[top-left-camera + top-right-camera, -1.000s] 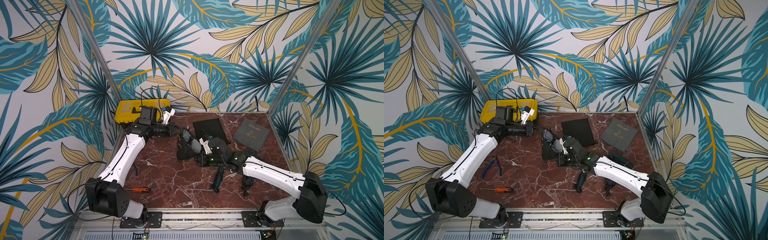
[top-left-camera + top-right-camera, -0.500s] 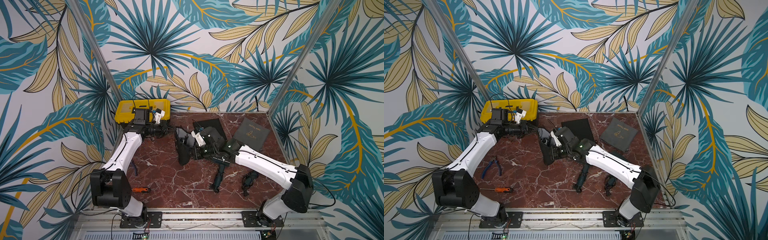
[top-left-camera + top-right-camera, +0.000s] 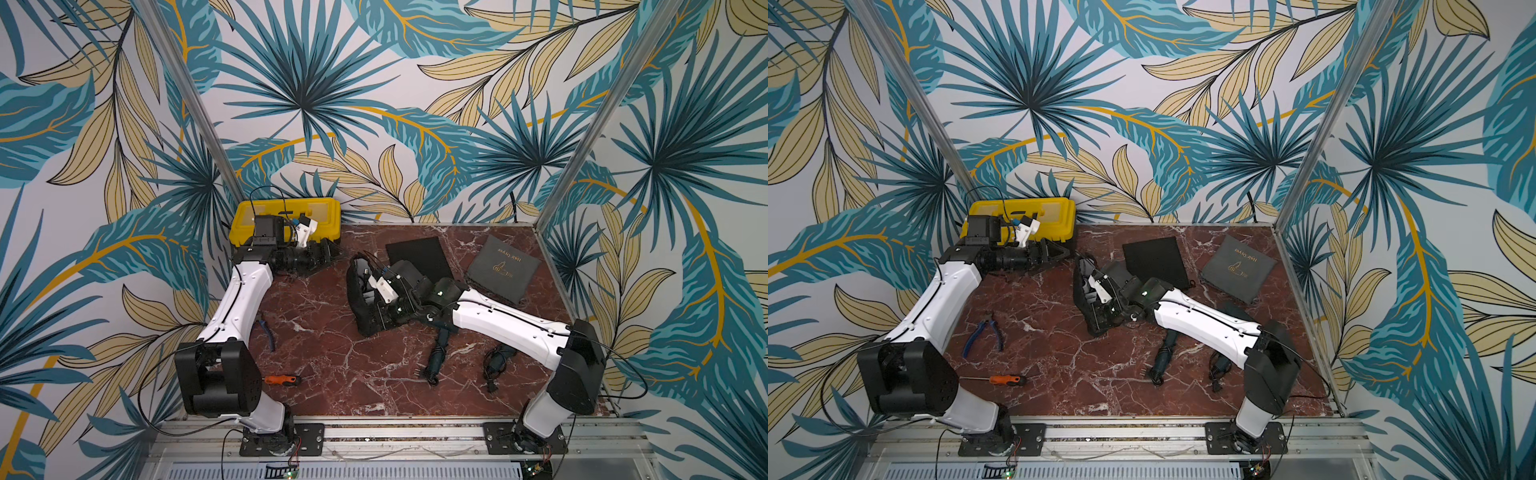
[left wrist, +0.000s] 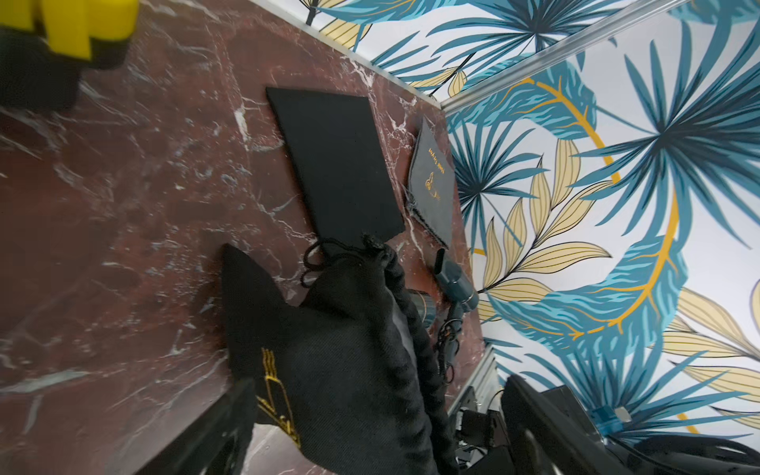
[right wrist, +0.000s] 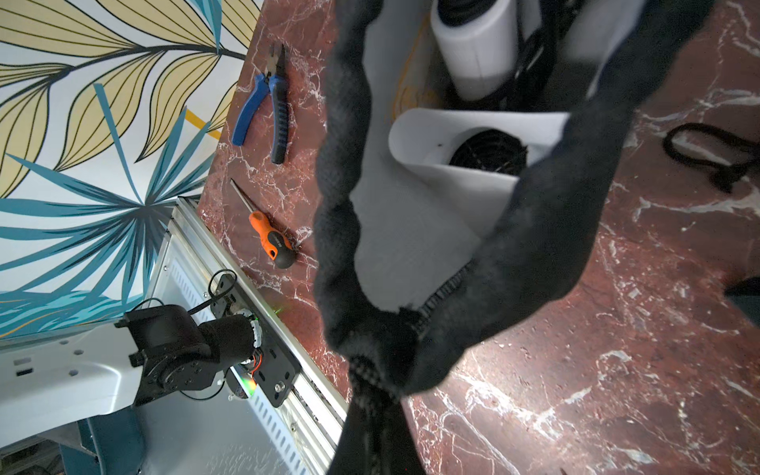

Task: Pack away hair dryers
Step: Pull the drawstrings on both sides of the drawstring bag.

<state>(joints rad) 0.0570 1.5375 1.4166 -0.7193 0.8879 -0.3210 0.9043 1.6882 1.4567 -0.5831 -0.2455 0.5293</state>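
The white hair dryer (image 5: 473, 57) sits inside a black drawstring pouch (image 3: 360, 305) standing mid-table, its nozzle showing in the pouch mouth. My right gripper (image 5: 370, 411) is shut on the pouch's gathered rim and holds it up. In both top views my left gripper (image 3: 328, 254) hangs open and empty by the yellow toolbox, apart from the pouch (image 4: 349, 349). Two teal hair dryers (image 3: 438, 353) (image 3: 498, 361) lie on the marble near the front right, partly under my right arm; one teal dryer (image 4: 454, 283) also shows in the left wrist view.
A yellow toolbox (image 3: 286, 212) stands at the back left. A flat black pouch (image 3: 417, 255) and a grey pouch (image 3: 503, 270) lie at the back. Blue pliers (image 3: 984, 332) and an orange screwdriver (image 3: 1005, 379) lie front left. Metal posts and walls bound the table.
My left gripper let go of the pouch, opened wide and drew back toward the toolbox. My right arm swung the pouch slightly toward the back left and still grips it.
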